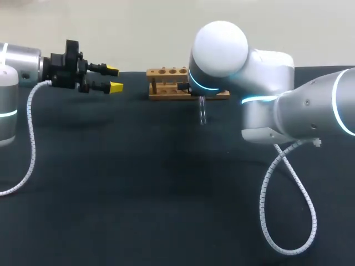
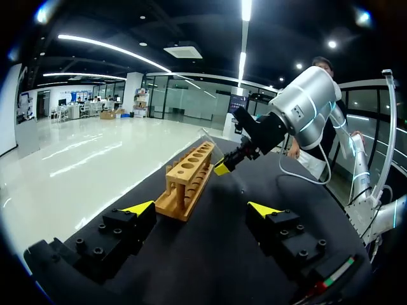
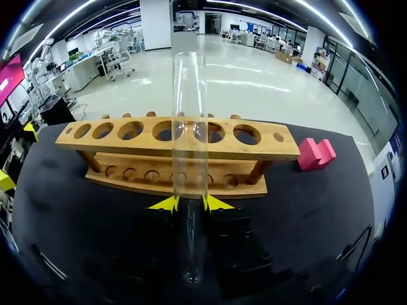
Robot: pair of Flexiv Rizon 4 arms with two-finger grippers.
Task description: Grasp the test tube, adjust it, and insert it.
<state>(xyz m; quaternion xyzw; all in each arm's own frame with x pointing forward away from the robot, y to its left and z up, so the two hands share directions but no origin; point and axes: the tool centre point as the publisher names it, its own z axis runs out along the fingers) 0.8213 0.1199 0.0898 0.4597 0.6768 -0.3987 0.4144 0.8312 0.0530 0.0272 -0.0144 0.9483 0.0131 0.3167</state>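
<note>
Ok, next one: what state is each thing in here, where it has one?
test tube: clear, empty, held in the right gripper, not yet inserted.
right gripper: shut on the test tube, facing the rack.
left gripper: open, holding nothing, off to one end of the rack.
rack: standing upright on the table, visible holes empty.

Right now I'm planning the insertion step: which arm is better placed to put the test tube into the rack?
Right. The right pincer is shut on the test tube, facing the wooden rack and its holes. The left pincer is open and empty, off beside the rack.
</note>
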